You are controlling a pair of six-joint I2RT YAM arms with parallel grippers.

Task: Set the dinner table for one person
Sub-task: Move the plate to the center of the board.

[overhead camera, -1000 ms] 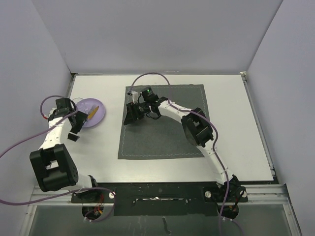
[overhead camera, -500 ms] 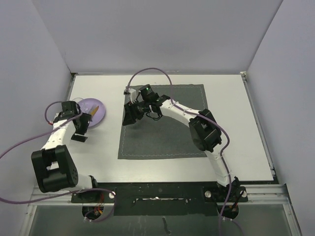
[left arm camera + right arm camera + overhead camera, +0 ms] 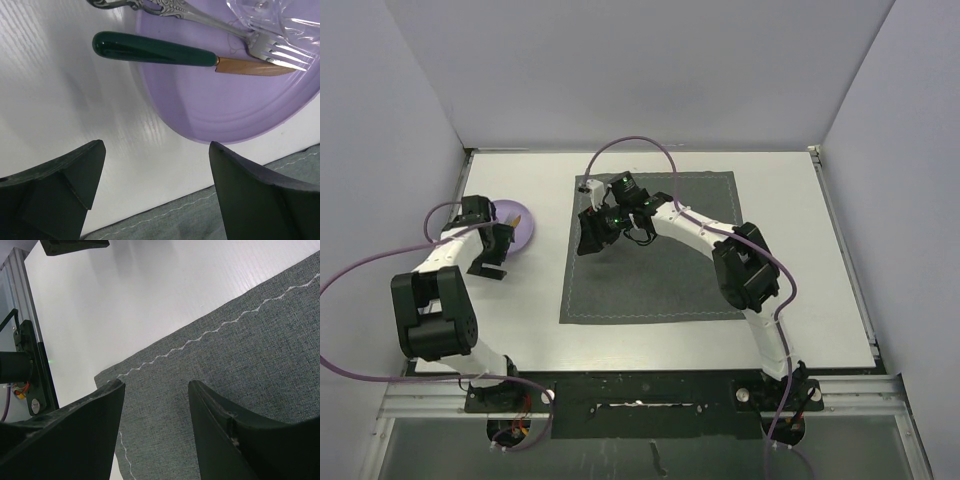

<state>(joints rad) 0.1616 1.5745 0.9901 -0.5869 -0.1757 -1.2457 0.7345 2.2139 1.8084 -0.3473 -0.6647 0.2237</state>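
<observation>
1. White dinner table (image 3: 800, 250) carried a grey placemat (image 3: 660, 280) mid-surface, with the purple plate (image 3: 240, 105) on bare tabletop just beside its left edge
2. Left gripper (image 3: 155, 165) hung wide and empty, just short of the plate rim; knife (image 3: 155, 48) and fork (image 3: 225, 27) lay on the plate
3. Right gripper (image 3: 155, 400) was half-spread and empty above the placemat's left edge
4. I judged plate pickup was the step: pinch the near rim clear of the knife handle and keep it level so the cutlery stays put

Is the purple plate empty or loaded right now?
Loaded. In the left wrist view the purple plate carries a green-handled knife, a silver fork and a clear item that cannot be identified.
</observation>
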